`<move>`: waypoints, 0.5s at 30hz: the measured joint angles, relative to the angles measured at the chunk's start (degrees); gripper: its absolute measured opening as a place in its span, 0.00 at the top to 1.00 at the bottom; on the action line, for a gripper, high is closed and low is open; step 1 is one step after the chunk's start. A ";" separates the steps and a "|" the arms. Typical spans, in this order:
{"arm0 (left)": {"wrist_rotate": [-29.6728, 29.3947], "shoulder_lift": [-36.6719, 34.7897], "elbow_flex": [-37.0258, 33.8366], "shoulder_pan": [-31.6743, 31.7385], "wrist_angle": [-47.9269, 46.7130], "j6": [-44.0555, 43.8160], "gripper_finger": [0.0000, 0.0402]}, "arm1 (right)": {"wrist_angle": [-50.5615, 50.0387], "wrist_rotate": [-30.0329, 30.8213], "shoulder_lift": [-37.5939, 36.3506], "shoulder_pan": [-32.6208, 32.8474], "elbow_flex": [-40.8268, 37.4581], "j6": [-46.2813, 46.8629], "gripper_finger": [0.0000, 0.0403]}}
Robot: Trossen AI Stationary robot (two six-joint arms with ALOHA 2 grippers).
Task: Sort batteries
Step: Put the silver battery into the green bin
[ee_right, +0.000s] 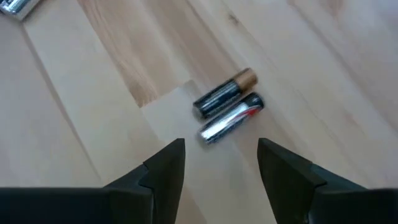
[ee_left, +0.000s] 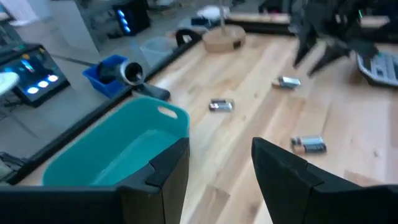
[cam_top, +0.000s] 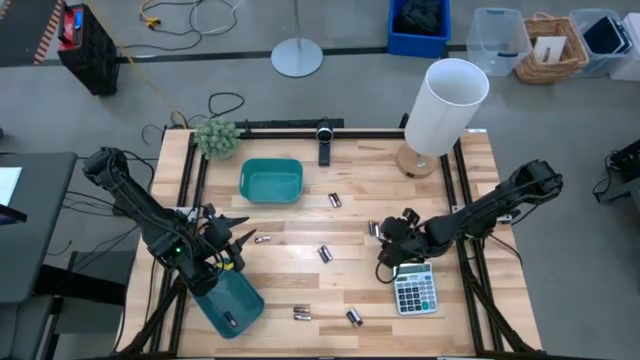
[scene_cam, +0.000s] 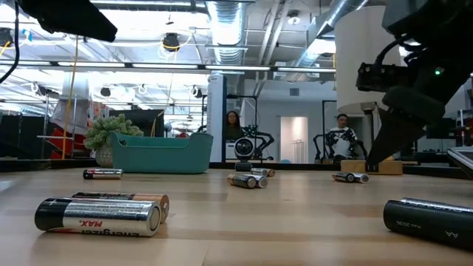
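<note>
Two batteries (ee_right: 227,107) lay touching, centre frame, before the right gripper (ee_right: 221,163), fingers apart.
Rigid, light, slippery cylinders; best pinched mid-body. Left gripper (ee_left: 221,165) waited, fingers apart.

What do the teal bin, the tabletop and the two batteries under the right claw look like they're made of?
Teal bin: likely moulded plastic, smooth and matte, with a rounded rim and one even colour.
Tabletop: pale wood planks, with visible grain and seams.
Two batteries below the open right claw: probably metal cans in glossy printed wrap; one is dark with a copper-coloured end, the other silvery and reflective.
</note>
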 joint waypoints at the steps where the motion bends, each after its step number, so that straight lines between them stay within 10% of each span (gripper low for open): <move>1: 1.17 0.03 0.00 0.00 0.03 0.50 0.58 | -0.10 0.05 -0.38 0.21 0.00 -0.06 0.46; 15: -4.26 -2.39 0.00 5.29 -4.62 20.53 0.58 | -8.83 0.21 -16.55 -1.79 0.00 -4.34 0.46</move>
